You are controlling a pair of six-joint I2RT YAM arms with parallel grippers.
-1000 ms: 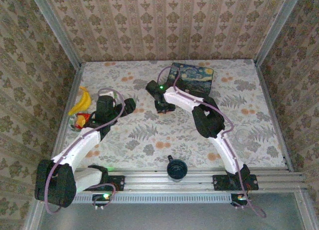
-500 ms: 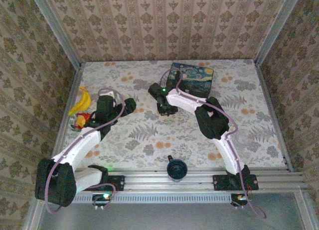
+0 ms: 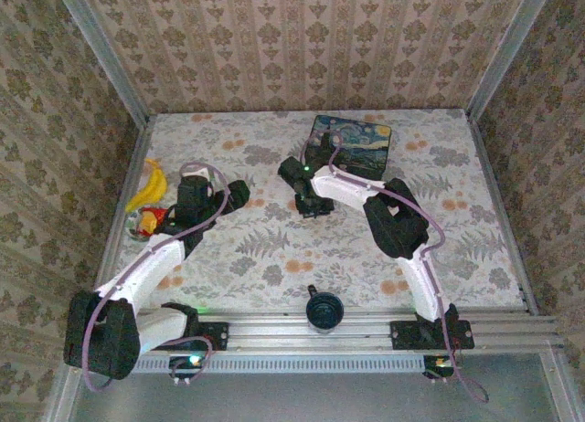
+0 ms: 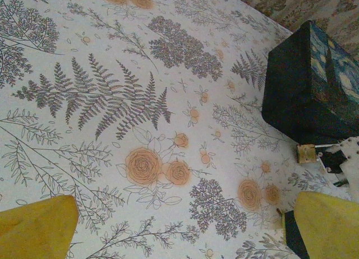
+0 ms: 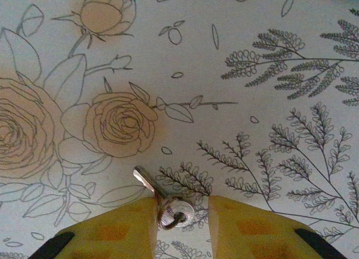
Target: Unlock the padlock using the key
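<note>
The small silver key (image 5: 168, 206) lies on the flowered tablecloth between my right gripper's (image 5: 180, 217) yellow fingers. Its round head touches the left finger (image 5: 120, 228), and a gap stays between it and the right finger (image 5: 247, 225). Its blade points out to the upper left. The jaws are open, narrowly. The tiny brass padlock (image 4: 305, 153) sits on the cloth by the near corner of the dark blue painted box (image 4: 305, 85). My left gripper (image 4: 179, 231) hovers wide open over bare cloth, left of the right gripper (image 3: 311, 203) and the box (image 3: 352, 143).
A banana (image 3: 151, 184) and a small red toy (image 3: 146, 223) lie at the table's left edge behind the left arm. A dark mug stands at the near rail. Patterned walls close in three sides.
The right gripper has shifted slightly right and toward the near side over the cloth, and its jaws have narrowed around the key. The left arm has not moved.
</note>
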